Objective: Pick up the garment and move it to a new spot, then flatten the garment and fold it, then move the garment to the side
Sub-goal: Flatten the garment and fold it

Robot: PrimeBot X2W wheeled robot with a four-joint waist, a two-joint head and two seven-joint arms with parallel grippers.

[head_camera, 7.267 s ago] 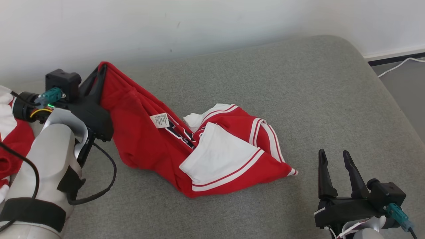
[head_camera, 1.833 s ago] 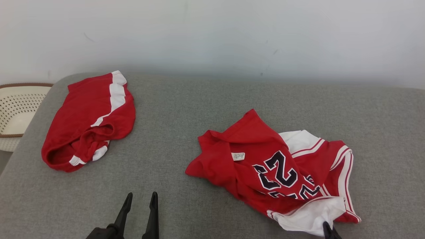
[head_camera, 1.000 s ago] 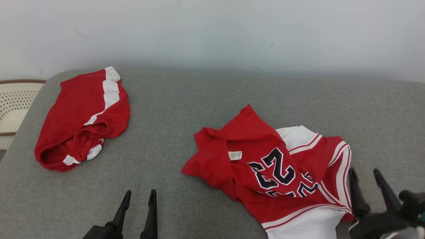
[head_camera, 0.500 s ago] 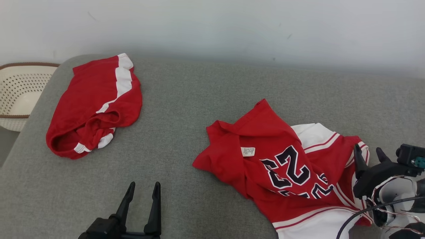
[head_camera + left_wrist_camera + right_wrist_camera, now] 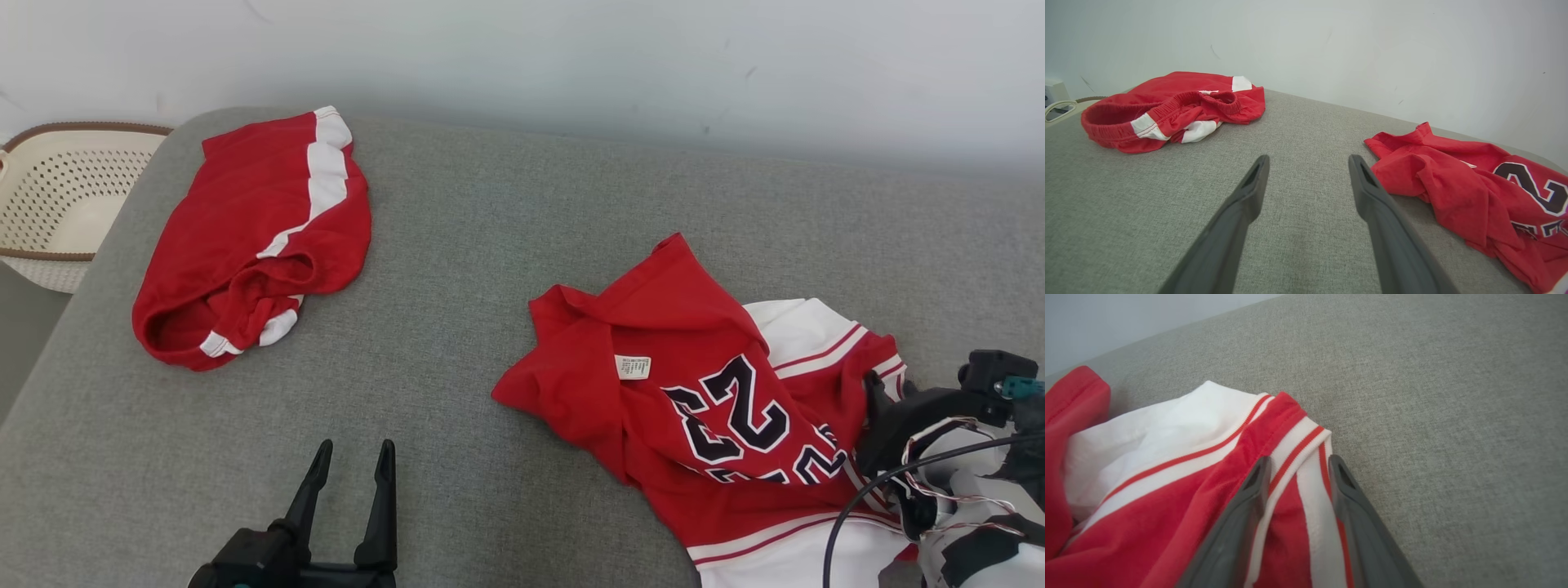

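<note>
Two red garments lie on the grey cushion (image 5: 490, 245), well apart. Note for your record: the jersey (image 5: 718, 392), your task piece, sits crumpled at the robot's right, near the cushion's front edge. Its dark number 23 faces up and a small white label (image 5: 633, 367) shows near the collar. The red shorts (image 5: 245, 237) with white side stripes lie at the far left, near a perforated cream basket (image 5: 82, 128) beyond the cushion's end.

Right gripper (image 5: 1299, 459): down on the jersey's white-and-red striped edge. Its jaws stand a little apart, with the stripe lying flat in the gap, not bunched, so read it as closing but not yet gripping. Left gripper (image 5: 355, 447): jaws spread wide, holding nothing, low over bare cushion between the two garments and clear of both.
</note>
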